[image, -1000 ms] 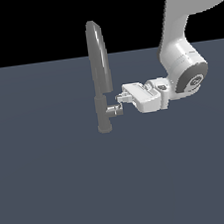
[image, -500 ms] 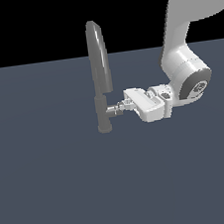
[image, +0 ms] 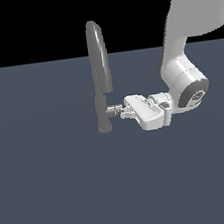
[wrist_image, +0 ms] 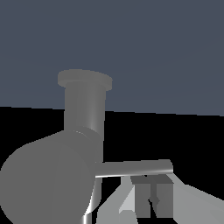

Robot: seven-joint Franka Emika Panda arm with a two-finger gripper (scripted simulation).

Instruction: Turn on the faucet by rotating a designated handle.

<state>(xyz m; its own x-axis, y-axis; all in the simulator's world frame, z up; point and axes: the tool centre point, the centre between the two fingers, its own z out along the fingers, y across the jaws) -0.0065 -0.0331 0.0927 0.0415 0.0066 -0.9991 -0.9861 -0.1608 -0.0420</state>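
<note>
The faucet (image: 100, 70) stands upright in the exterior view, a tall dark-grey spout on a short cylindrical base (image: 103, 117). Its silver handle (image: 114, 109) juts sideways from the base toward the exterior view's right. My gripper (image: 124, 112) reaches in level from that side, fingertips against the handle's end. In the wrist view the handle's thin rod (wrist_image: 135, 167) runs just beside the fingertips (wrist_image: 164, 196), not between them. The fingers are pressed nearly together and grip nothing, so the gripper (wrist_image: 152, 194) is shut. The faucet (wrist_image: 85, 109) fills much of that view.
The faucet stands on a plain dark blue-grey floor (image: 54, 191). My white arm (image: 184, 74) comes down from the exterior view's upper right. No other objects show.
The wrist has sunk lower, and the hand has stayed roughly level. The fingertips stay at the handle's end; the faucet's spout has not visibly moved.
</note>
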